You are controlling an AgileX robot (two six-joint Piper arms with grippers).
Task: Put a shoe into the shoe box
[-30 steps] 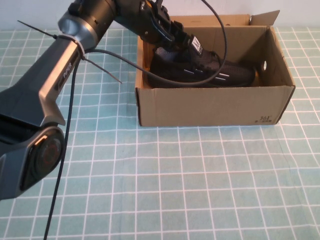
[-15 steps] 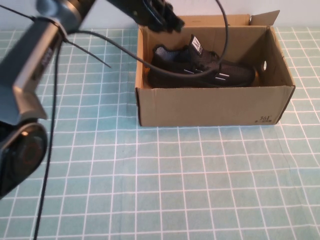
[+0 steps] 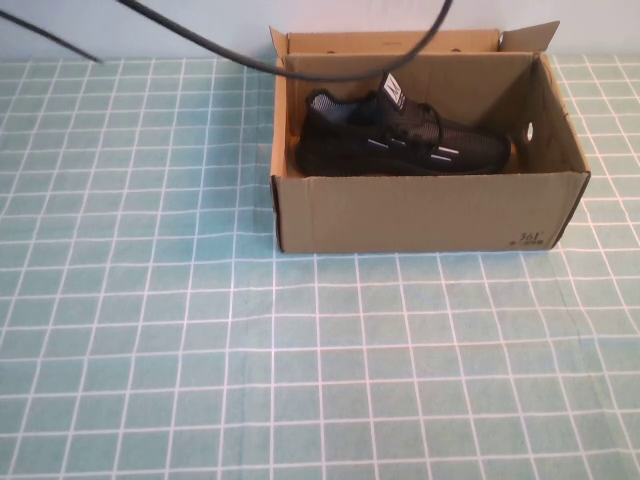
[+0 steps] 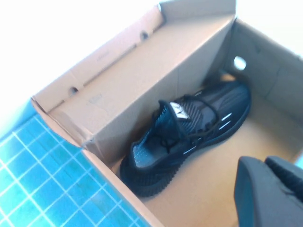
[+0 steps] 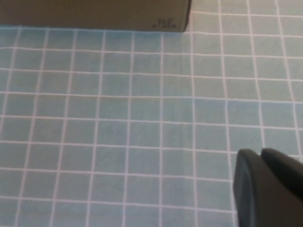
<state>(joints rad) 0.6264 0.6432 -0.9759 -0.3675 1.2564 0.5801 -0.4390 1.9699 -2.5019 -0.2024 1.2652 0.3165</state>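
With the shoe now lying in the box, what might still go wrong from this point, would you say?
A black cable hangs high up, clear of the shoe box; if it drags, it might snag a flap or shift the box. The left gripper hovers above the box near the shoe and could clip the cardboard wall if it swings low. The right gripper hangs over bare cloth, little risk.

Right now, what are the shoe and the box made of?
The shoe looks like soft black knit fabric, judging by its meshy weave. The shoe box looks like plain brown cardboard, matte with folded flaps. Left claw hovers above the box; right claw over the table.
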